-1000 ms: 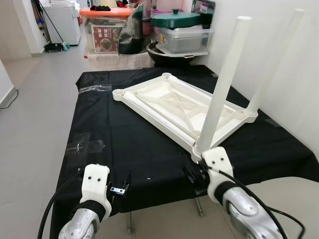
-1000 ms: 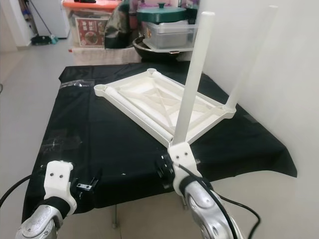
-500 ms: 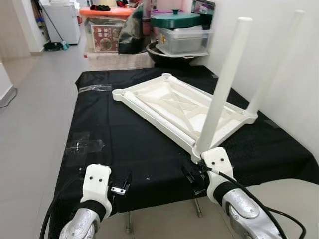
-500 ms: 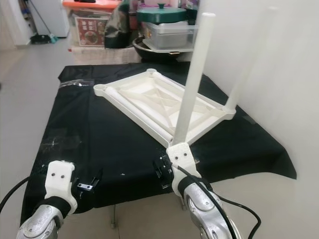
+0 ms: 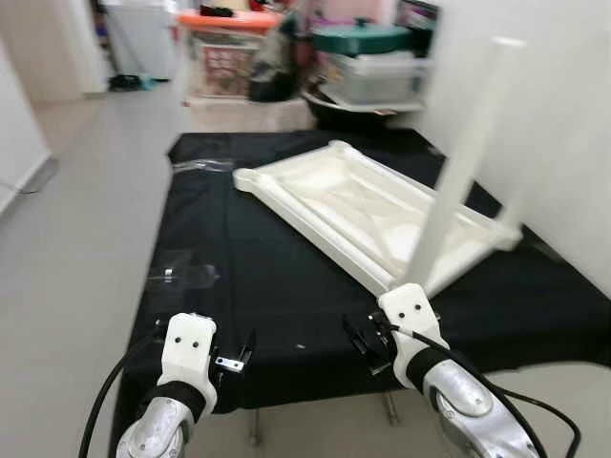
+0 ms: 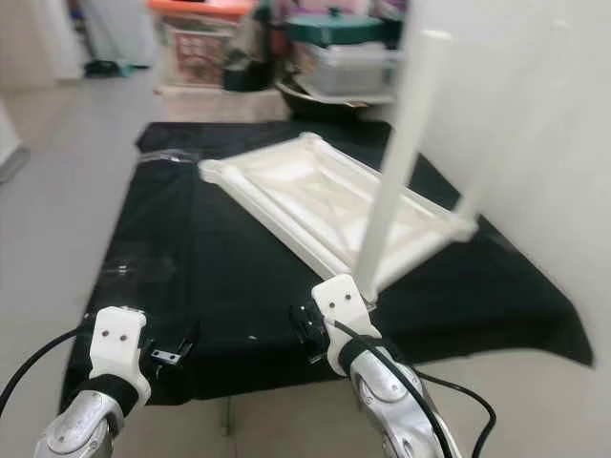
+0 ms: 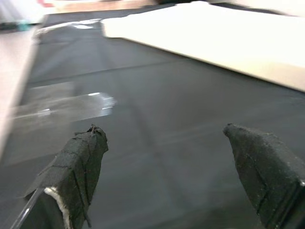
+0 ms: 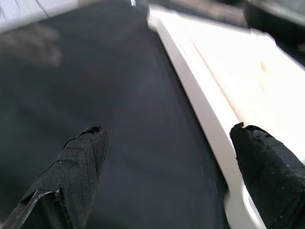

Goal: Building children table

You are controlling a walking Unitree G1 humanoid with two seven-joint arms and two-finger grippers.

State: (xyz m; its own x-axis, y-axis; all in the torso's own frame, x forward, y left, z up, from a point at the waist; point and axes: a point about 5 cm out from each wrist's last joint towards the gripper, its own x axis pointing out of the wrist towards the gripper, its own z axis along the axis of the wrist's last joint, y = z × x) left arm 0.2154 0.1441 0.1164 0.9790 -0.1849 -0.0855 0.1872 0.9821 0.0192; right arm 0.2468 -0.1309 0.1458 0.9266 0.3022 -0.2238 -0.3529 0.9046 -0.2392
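Note:
A white plastic children's table lies upside down on a black cloth. One white leg stands upright in its near corner. A second leg, blurred, stands at the corner by the wall. My left gripper hovers open over the cloth's near edge, with nothing between its fingers. My right gripper is open just short of the corner with the upright leg. In the right wrist view the table's rim runs between the fingertips, untouched.
A clear plastic scrap lies on the cloth at the left. At the back stand an orange-lidded storage box and a green-lidded container. A white wall borders the right side. Bare floor lies to the left.
The whole picture has shifted right and blurred, so the camera has moved. Both grippers stay open near the cloth's front edge. The table and its legs stand as before.

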